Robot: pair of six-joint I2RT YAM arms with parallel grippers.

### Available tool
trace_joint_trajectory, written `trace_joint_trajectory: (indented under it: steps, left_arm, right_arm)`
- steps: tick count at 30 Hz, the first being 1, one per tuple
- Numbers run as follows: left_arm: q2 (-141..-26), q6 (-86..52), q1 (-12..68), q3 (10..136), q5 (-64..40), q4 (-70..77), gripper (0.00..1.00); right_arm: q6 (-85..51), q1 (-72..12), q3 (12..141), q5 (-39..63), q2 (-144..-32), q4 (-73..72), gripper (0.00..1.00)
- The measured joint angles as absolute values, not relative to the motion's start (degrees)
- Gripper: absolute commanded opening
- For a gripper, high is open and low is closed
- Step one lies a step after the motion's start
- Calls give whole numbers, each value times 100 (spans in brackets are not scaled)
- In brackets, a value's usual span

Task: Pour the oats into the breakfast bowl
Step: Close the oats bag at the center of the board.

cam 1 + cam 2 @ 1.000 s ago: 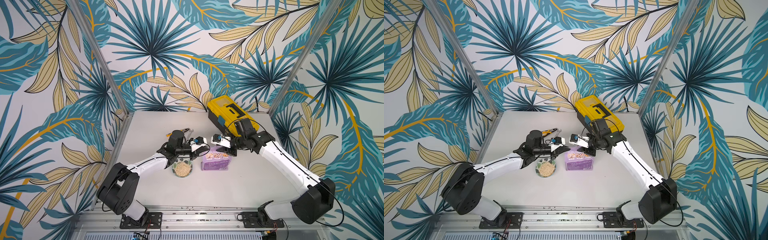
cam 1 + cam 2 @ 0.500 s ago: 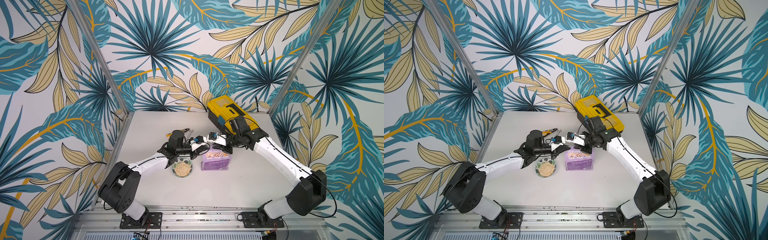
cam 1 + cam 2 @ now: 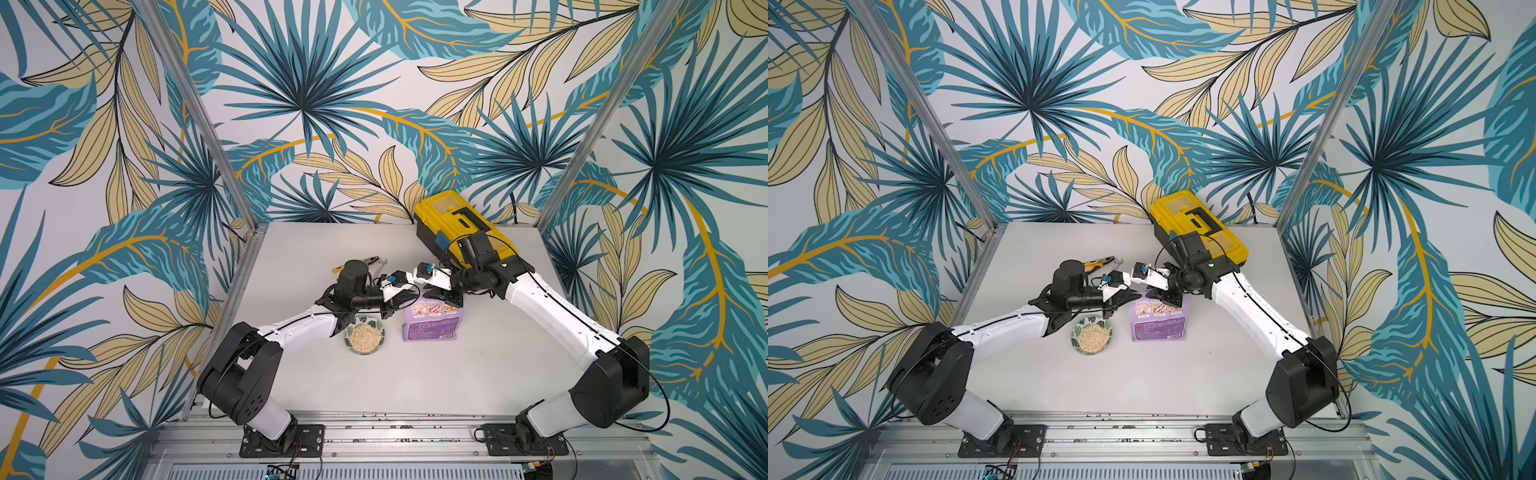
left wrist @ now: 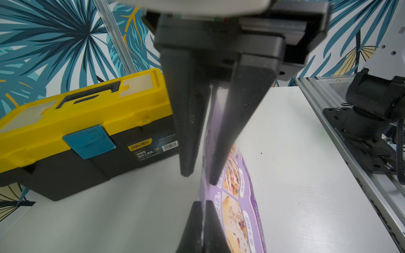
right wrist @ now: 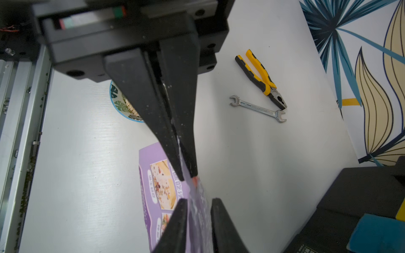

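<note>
What has changed in the last second is the right arm. It has swung in from the side of the yellow toolbox (image 3: pixel 461 220), and the right gripper (image 3: pixel 441 298) now sits at the top of the purple pouch (image 3: pixel 432 326), nose to nose with the left gripper (image 3: pixel 411 297). The left gripper is pinched together on the pouch's top edge, and the right wrist view shows a thin strip of film caught between its fingers (image 5: pixel 173 153). The right gripper's fingers (image 4: pixel 221 153) stand apart, straddling that same edge from the opposite side. One looks clear of the film, so I'd say it is not clamped yet. The pouch rests on the table (image 3: pixel 415 395) just beside the breakfast bowl (image 3: pixel 350 331), and neither has shifted. The oats (image 3: pixel 365 338) lie as a tan heap inside the bowl, close by the left arm's wrist. To my eye the pouring is done. The second gripper's arrival looks like a move to steady or take over the pouch, so it can be released without tipping.
</note>
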State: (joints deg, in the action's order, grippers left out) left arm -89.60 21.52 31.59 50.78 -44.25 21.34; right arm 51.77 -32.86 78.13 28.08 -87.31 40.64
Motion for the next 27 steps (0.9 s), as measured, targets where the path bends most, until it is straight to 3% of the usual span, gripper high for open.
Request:
trace_joint_trajectory:
  steps: [6, 19, 27]
  left_arm:
    - [-8903, 2147, 3100, 4923, -4390, 2303, 0]
    - [-8890, 2189, 2797, 4934, -4252, 2283, 0]
    - [-8890, 2292, 2567, 5094, -4128, 2121, 0]
  right_arm:
    - [5120, -2823, 7629, 2939, -8353, 3922, 59]
    - [4530, -2211, 7072, 2823, -6845, 3387, 86]
    - [3896, -2211, 6770, 2628, -6099, 2751, 93]
